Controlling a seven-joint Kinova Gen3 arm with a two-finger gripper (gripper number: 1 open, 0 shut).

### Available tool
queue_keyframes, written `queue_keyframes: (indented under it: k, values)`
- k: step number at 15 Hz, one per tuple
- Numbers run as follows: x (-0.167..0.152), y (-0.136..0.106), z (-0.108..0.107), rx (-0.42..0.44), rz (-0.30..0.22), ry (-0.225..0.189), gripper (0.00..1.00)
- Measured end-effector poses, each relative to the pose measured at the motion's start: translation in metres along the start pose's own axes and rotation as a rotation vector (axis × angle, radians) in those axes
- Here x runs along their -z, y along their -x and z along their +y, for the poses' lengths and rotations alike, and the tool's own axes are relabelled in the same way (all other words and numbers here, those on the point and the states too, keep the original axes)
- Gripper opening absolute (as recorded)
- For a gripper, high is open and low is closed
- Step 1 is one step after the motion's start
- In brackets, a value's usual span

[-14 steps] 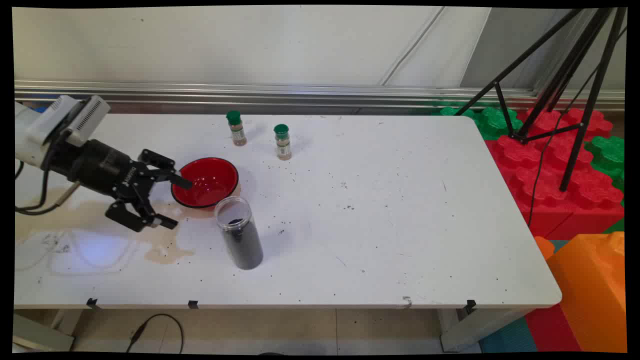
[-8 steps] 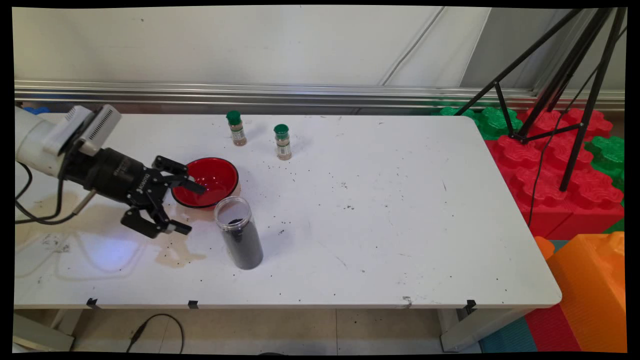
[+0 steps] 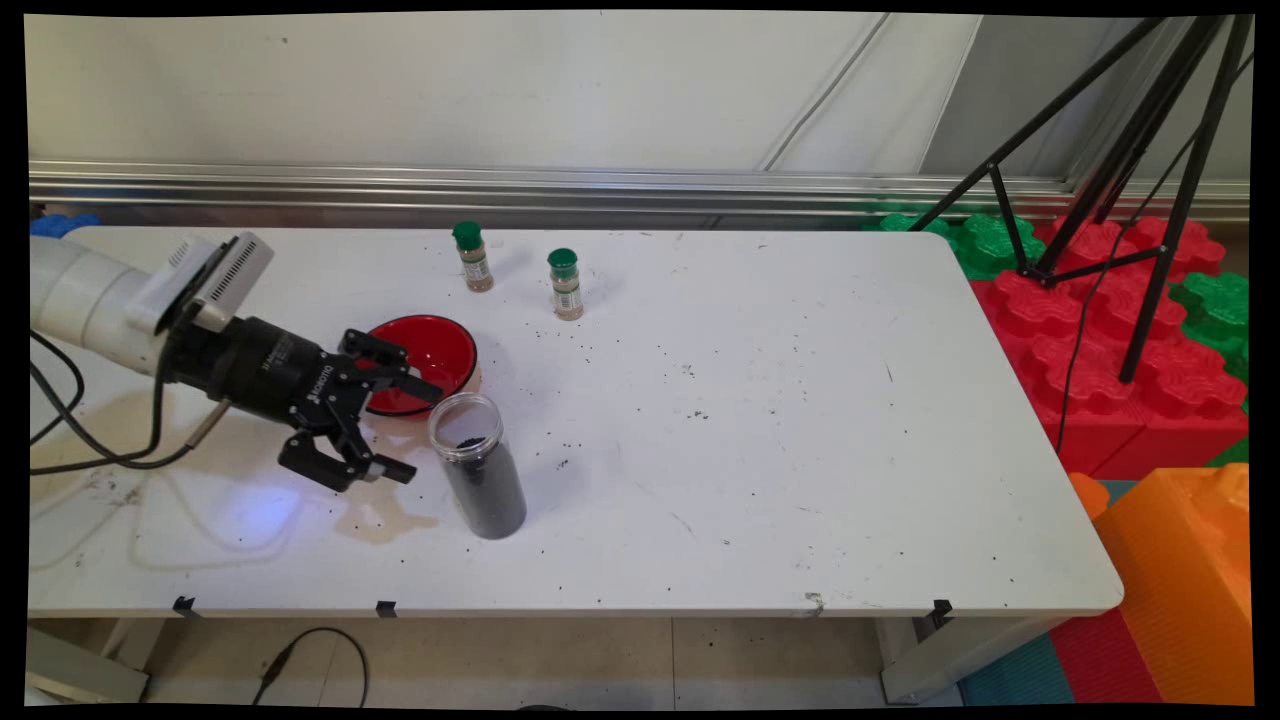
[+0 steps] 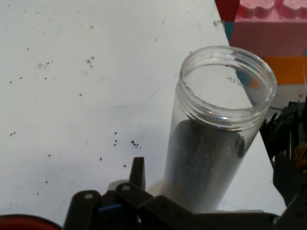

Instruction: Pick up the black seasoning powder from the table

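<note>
Main view: pincer [image 3: 408, 430] spread wide beside jar [image 3: 480, 467].

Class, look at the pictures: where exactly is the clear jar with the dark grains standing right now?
In the main view the clear jar stands upright left of centre on the table, just in front of the red bowl, with the open gripper beside it.

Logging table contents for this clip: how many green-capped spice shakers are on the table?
2. One green-capped spice shaker stands near the table's far edge; the other stands to its right, slightly nearer, both beyond the red bowl. None appears hidden.
</note>
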Motion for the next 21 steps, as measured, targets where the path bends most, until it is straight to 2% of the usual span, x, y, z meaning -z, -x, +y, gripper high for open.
queue_keyframes:
  k: [12, 21]
  values:
    - [-0.040, 0.016, -0.008, -0.016, 0.092, 0.028, 1.00]
    - [-0.055, 0.019, -0.009, -0.038, 0.125, 0.049, 1.00]
